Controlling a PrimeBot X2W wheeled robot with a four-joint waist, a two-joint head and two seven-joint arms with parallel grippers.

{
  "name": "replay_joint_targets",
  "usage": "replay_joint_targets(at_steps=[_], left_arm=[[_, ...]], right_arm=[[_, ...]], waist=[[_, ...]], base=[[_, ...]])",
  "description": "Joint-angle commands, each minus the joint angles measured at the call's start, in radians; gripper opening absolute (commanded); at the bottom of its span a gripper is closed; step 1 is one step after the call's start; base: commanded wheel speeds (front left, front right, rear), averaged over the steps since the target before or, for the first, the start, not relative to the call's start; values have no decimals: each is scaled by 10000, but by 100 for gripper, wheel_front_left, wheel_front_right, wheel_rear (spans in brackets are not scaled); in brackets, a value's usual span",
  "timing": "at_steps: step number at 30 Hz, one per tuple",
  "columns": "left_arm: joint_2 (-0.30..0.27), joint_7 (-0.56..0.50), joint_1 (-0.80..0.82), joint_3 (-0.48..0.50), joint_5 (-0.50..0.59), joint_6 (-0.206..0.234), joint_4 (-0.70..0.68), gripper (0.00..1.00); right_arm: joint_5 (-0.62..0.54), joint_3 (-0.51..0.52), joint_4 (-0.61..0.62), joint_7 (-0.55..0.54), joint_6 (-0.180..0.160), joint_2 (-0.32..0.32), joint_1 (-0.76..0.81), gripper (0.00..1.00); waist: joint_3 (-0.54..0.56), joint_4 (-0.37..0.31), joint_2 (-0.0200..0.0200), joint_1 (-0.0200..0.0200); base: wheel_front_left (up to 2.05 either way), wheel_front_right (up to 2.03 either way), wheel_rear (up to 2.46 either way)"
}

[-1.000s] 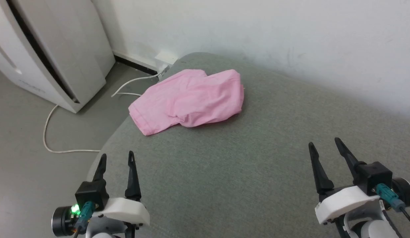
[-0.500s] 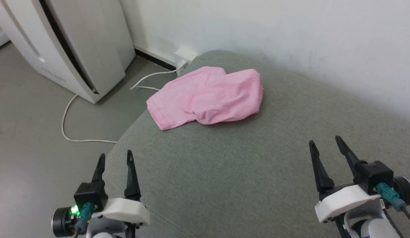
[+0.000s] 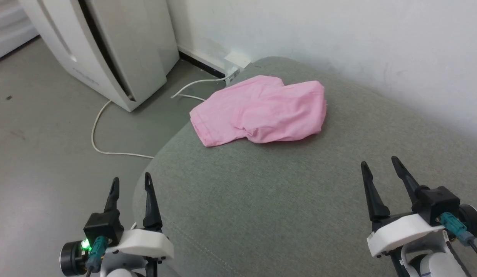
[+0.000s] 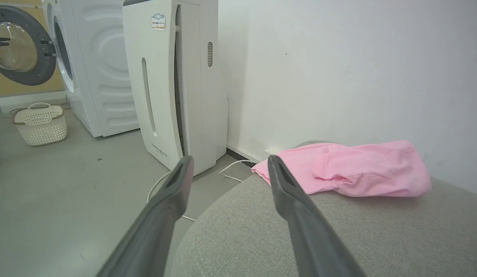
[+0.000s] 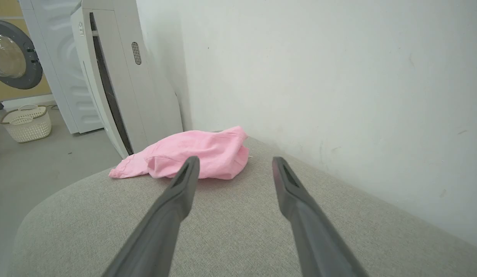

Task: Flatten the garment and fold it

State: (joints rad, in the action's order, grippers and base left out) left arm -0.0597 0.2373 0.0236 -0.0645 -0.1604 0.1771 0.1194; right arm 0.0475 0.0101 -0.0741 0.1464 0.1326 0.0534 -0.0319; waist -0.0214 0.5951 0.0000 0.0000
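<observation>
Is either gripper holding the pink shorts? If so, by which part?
Nothing is held. The left gripper and right gripper are both open and empty, short of the garment, which lies crumpled on the grey cushion.

A grey fabric cushion [image 3: 280,200] is lying against a white wall [image 3: 338,38]. Off its far left corner, a tall white tower appliance [image 3: 107,50] is standing on the floor [image 3: 42,134], with a white cable [image 3: 97,134] trailing beside it. Farther off, a washing machine [image 4: 96,69] is standing open-doored, with a cream basket [image 4: 40,123] sitting nearby.
</observation>
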Motion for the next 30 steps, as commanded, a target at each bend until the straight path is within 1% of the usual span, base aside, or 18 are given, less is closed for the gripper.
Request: replay_joint_targets(at_steps=[1,9,11,14,16,18,24,30], left_arm=[[-47,98,123,-24,-84,81,66,100],[-34,245,148,-68,-221,193,108,100],[-23,245,171,-91,-260,192,93,100],[-2,242,459,-186,-484,48,190,100],[2,216,910,-186,-693,-131,341,100],[-6,11,1498,-226,-913,-377,628,100],[17,-911,3817,-199,-1842,-969,1579,100],[-92,-2638,6312,-57,-2610,-1203,3072,100]], right_arm=[[89,23,-28,118,-18,-30,-157,100],[107,-10,-28,178,-19,-32,-213,100],[82,-12,8,156,-19,-32,-229,100],[-14,-3,88,76,-19,-32,-282,100],[-136,-58,177,-29,-19,-32,-385,100],[-275,-148,311,-153,-19,-32,-560,100],[-740,-518,891,-517,-19,-29,-1284,100],[-844,-640,1365,-640,-19,166,-1852,100]], waist=[[-2,146,0,0],[-118,470,0,0],[-213,430,0,0],[-449,319,0,0],[-737,132,0,0],[-1136,-162,0,0],[-2863,-1512,0,0],[-4386,-2910,0,0]], base=[[0,0,0],[0,0,0],[0,0,0],[0,0,0],[0,0,0],[0,0,0],[0,0,0],[0,0,0]])
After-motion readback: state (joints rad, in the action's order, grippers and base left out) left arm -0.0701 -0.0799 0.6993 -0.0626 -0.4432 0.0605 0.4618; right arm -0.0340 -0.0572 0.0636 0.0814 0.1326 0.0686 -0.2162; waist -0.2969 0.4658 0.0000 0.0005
